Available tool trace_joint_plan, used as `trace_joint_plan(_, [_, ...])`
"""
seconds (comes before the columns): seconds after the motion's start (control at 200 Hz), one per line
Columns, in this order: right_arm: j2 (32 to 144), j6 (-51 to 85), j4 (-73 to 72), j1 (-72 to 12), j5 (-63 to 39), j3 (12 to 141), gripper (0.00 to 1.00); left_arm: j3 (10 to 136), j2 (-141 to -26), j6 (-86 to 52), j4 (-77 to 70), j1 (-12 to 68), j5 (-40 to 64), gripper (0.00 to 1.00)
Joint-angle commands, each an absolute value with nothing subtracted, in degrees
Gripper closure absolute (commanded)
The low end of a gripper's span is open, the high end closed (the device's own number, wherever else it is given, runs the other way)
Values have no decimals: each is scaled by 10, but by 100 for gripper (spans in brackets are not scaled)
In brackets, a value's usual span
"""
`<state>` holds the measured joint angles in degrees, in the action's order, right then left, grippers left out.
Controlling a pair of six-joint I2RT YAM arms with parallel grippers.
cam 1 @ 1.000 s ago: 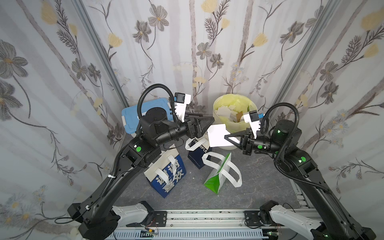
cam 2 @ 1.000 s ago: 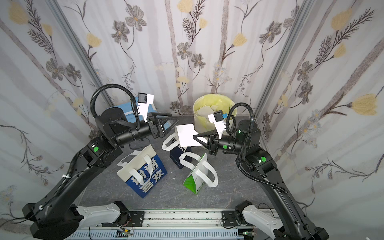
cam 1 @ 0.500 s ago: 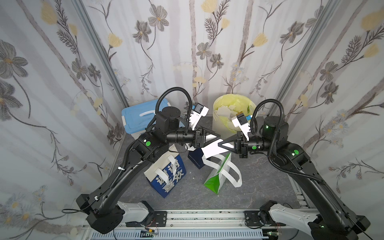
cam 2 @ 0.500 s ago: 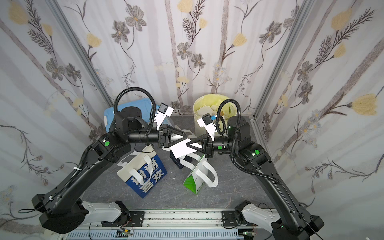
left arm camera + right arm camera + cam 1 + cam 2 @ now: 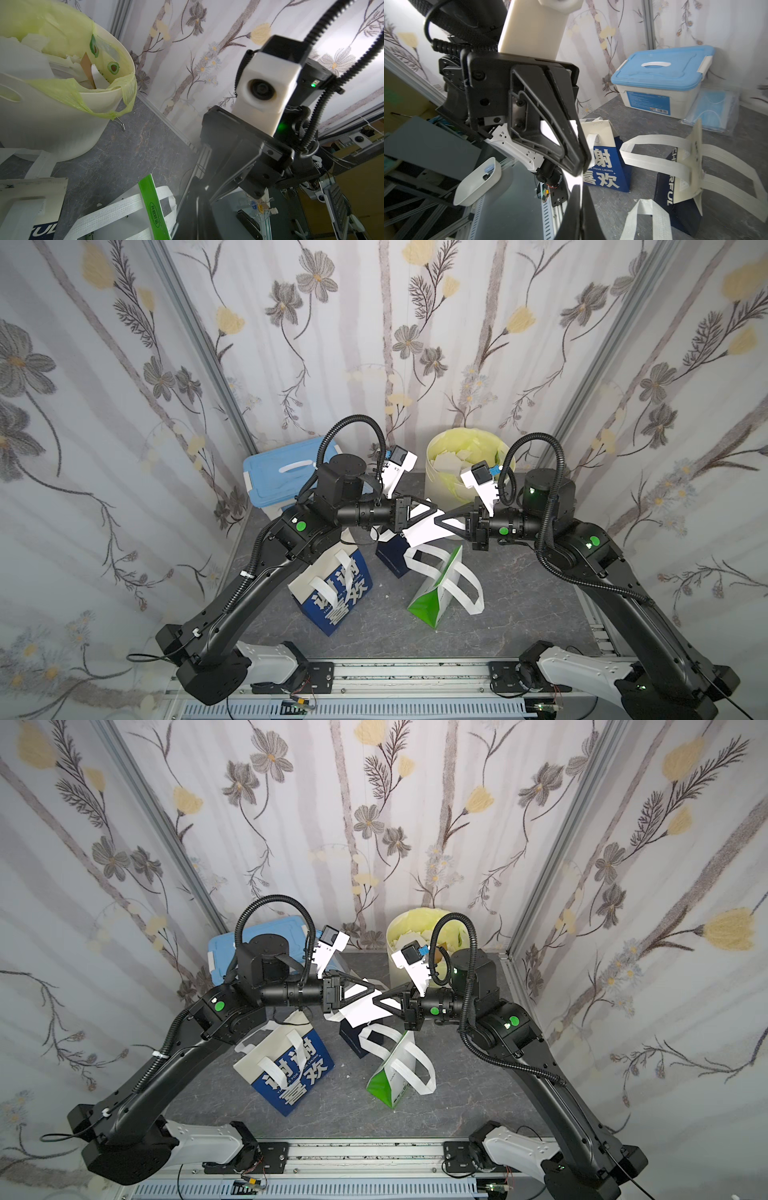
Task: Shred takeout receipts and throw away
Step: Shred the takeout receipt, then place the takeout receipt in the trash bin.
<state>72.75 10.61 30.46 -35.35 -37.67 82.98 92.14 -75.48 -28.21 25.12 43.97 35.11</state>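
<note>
**A:** Receipt position?

**B:** Mid-air, near the middle of the table. It is held by the two grippers in both top views, above the navy bag and apart from it.

**A:** Left gripper?

**B:** Clamped near the middle of the receipt's upper edge. The right wrist view shows its fingers pressed together, with white paper running in at the tips.

**A:** Right gripper?

**B:** Pinched tight near the middle too. The two tips nearly meet, pointing at each other.

**A:** Is the sheet torn?

**B:** I cannot tell; the grippers cover the middle of it.

**A:** Anything else there?

**B:** A blue bag stands under the left arm. A green bag leans beside the navy one. The bin, lined in yellow-green, sits at the back and holds paper scraps. A blue-lidded box is in the back left corner.
</note>
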Motion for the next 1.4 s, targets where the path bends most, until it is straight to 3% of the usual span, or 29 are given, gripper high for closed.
trace_joint_plan(0.0, [706, 45, 275, -383, -205, 840, 100, 899, -756, -358, 247, 443, 247, 100])
trace_joint_plan(0.185, [658, -42, 228, -457, -106, 822, 100, 886, -766, -388, 301, 461, 121, 100])
trace_joint_plan(0.38, [606, -13, 159, -460, -131, 781, 100, 879, -754, -382, 311, 461, 55, 100])
trace_joint_plan(0.565, [601, 19, 114, -448, -15, 769, 100, 873, -743, -371, 311, 460, 28, 100])
trace_joint_plan(0.654, [632, 42, 106, -382, 49, 773, 100, 856, -731, -372, 285, 460, 25, 100])
trace_joint_plan(0.774, [716, 107, 112, -282, 58, 806, 100, 837, -708, -373, 236, 460, 20, 100])
trace_joint_plan(0.949, [866, 149, 124, -220, 64, 893, 100, 803, -687, -374, 195, 461, 9, 100])
trace_joint_plan(1.099, [991, 162, 184, -198, 87, 991, 69, 785, -675, -386, 172, 460, 6, 100])
trace_joint_plan(1.249, [1075, 157, 283, -186, 112, 1100, 57, 778, -673, -390, 160, 460, 11, 100])
trace_joint_plan(1.394, [1087, 127, 319, -184, 160, 1135, 45, 776, -677, -393, 148, 458, 19, 100])
